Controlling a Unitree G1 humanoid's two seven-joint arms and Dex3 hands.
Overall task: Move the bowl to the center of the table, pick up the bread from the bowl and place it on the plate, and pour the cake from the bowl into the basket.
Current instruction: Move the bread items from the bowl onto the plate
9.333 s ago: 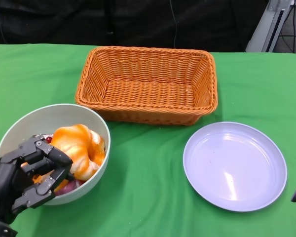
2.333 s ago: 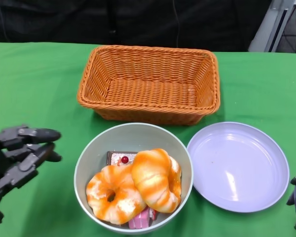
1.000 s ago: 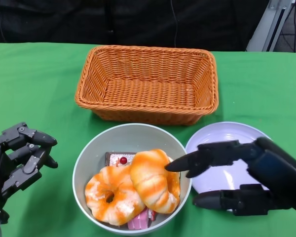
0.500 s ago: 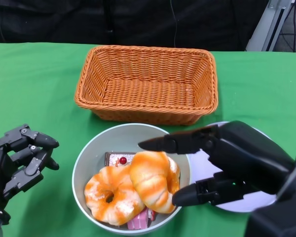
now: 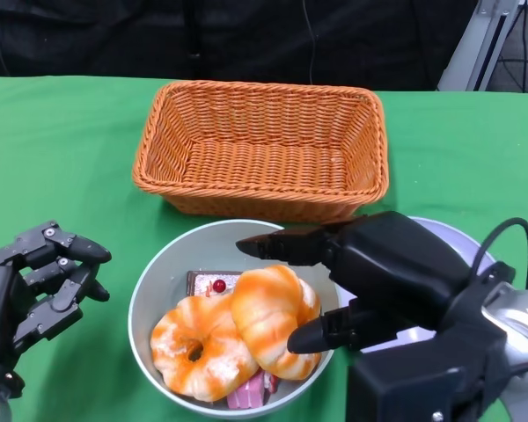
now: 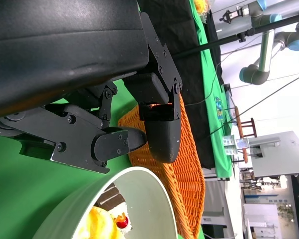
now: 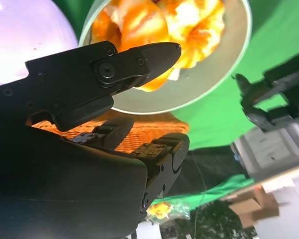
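i'm seeing the bowl (image 5: 158, 281) sitting mid-table in front of the basket (image 5: 261, 149), so step one looks done. my right hand (image 5: 352, 281) is hovering spread over the bread (image 5: 273, 321), gripping nothing; the left hand (image 5: 35, 281) is idling closed. the cake (image 5: 213, 283) and plate (image 5: 453, 242) are waiting.

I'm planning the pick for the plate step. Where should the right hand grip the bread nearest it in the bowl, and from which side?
Grip the bread across its rounded upper hump, coming from above and the plate side. It lies on top, partly over the ring-shaped bread, so its top and right flank look free; the bowl wall probably blocks a low approach. The right hand already hovers there, fingers apart.
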